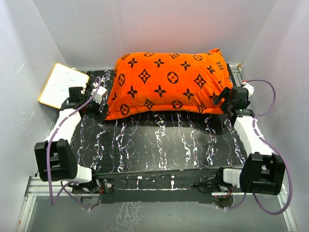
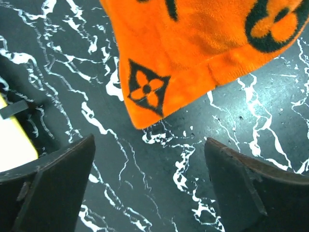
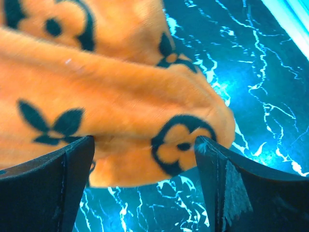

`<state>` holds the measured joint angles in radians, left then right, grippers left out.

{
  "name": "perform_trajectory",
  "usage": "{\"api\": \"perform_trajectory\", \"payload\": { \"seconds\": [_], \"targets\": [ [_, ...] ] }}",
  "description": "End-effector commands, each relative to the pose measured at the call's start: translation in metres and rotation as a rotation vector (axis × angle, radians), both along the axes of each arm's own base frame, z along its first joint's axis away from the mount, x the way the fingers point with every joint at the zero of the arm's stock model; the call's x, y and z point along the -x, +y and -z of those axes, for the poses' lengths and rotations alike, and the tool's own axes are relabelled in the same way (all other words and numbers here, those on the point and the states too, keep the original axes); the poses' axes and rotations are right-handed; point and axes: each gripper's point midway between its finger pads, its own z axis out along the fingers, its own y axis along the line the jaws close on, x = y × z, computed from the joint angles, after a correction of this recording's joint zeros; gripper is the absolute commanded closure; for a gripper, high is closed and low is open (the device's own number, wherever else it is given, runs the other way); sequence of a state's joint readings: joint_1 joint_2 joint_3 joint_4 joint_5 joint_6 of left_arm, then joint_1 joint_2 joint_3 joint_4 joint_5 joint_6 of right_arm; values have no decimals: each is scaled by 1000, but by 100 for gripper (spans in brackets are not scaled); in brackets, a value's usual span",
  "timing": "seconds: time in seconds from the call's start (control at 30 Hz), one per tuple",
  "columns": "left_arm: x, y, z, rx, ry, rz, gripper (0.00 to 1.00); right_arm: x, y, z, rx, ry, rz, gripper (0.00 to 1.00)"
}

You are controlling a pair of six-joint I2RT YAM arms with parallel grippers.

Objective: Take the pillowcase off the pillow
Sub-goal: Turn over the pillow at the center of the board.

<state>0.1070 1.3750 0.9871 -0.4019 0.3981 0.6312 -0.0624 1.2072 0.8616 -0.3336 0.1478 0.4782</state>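
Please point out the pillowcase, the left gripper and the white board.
pillowcase (image 1: 166,84), top external view, middle of its top.
left gripper (image 2: 148,145), left wrist view, midway between fingertips.
white board (image 1: 63,86), top external view, middle of its face.

— What lies on your table?
— My table (image 1: 159,145) is a black slab with white marble veins, and 2 things lie on it. The orange pillowcase (image 1: 169,84), stuffed plump, spans the far half, long side running left to right.
— And the other?
— My white wood-framed board (image 1: 63,86), at the far left corner, overhanging the left edge, near the pillowcase's left end but apart from it.
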Motion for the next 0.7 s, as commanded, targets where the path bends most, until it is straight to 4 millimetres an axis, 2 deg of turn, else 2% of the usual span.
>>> {"api": "perform_trajectory", "payload": {
  "seconds": [0.0, 0.07, 0.23, 0.3, 0.37, 0.4, 0.43, 0.47, 0.53, 0.57, 0.6, 0.67],
  "targets": [
    [-8, -19, 31, 2, 80, 28, 3, -25, -9, -3, -48, -18, 32, 10],
    [-23, -26, 40, 3, 95, 23, 3, -38, -1, 3, -93, -17, 5, 7],
    [-61, -36, 64, 17, 109, 14, 3, -63, 19, 13, -160, -22, -109, 8],
    [-69, -44, 69, 49, 104, 36, 3, -68, 28, 11, -187, -42, -161, 9],
    [-68, -56, 72, 75, 104, 85, 4, -70, 37, 11, -212, -63, -204, 11],
    [-65, -62, 75, 80, 110, 116, 10, -70, 40, 12, -225, -69, -219, 13],
    [-62, -66, 77, 80, 112, 135, 19, -70, 43, 12, -236, -76, -234, 15],
    [-62, -67, 77, 75, 101, 138, 34, -70, 47, 13, -248, -78, -249, 18],
    [-64, -65, 72, 60, 65, 127, 74, -70, 53, 14, -266, -76, -273, 25],
    [-65, -60, 67, 40, 45, 114, 89, -70, 56, 14, -271, -76, -285, 29],
    [-65, -56, 60, 18, 26, 99, 100, -69, 60, 14, -272, -75, -299, 32],
    [-61, -45, 43, -16, -16, 64, 100, -68, 73, 14, -256, -67, -335, 39]
  ]
}}
